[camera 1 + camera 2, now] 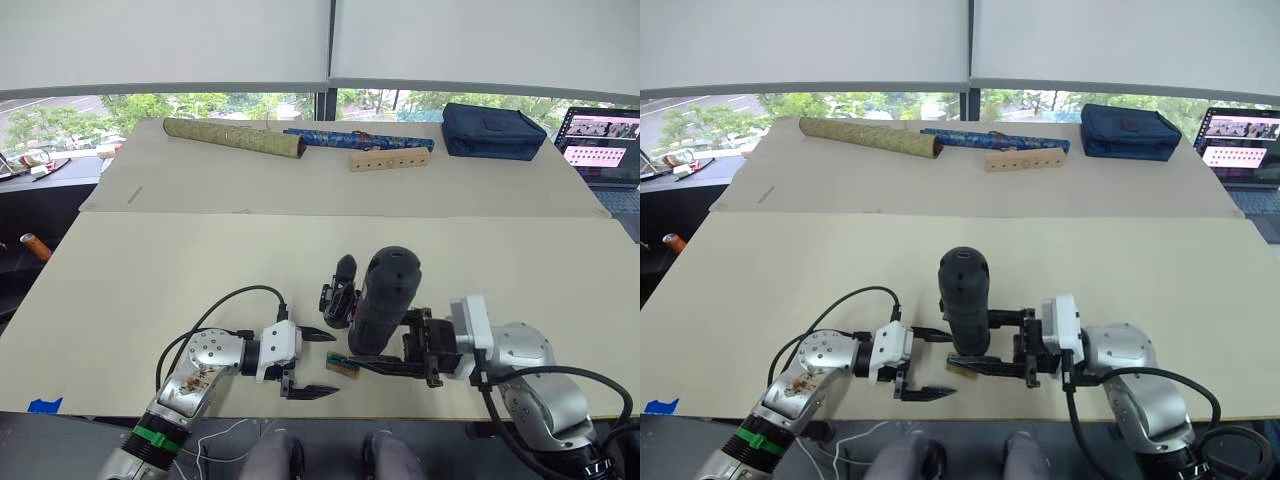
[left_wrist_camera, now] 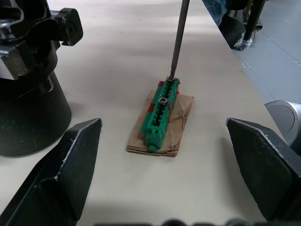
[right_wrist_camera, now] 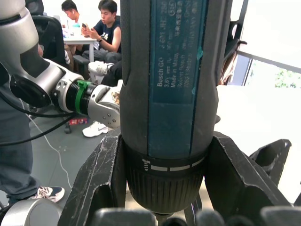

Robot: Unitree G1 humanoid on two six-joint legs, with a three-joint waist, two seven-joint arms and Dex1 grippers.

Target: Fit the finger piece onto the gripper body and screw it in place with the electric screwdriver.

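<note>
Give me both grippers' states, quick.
Left gripper: open, holding nothing.
Right gripper: closed on the electric screwdriver.

We see bare table [image 1: 150, 270] across the frame's left and centre; the gripper body [image 1: 340, 292] and upright electric screwdriver [image 1: 385, 300] crowd lower centre.

I count one thick dark blue-black electric screwdriver [image 1: 385, 298], one black gripper body [image 1: 340, 292], one small green plastic piece on a cardboard pad, two patterned rolled tubes, gold [image 1: 233, 137] and blue [image 1: 358, 138], one drilled wooden bar [image 1: 389, 159], one navy pouch [image 1: 493, 131], one laptop [image 1: 603, 150].
</note>
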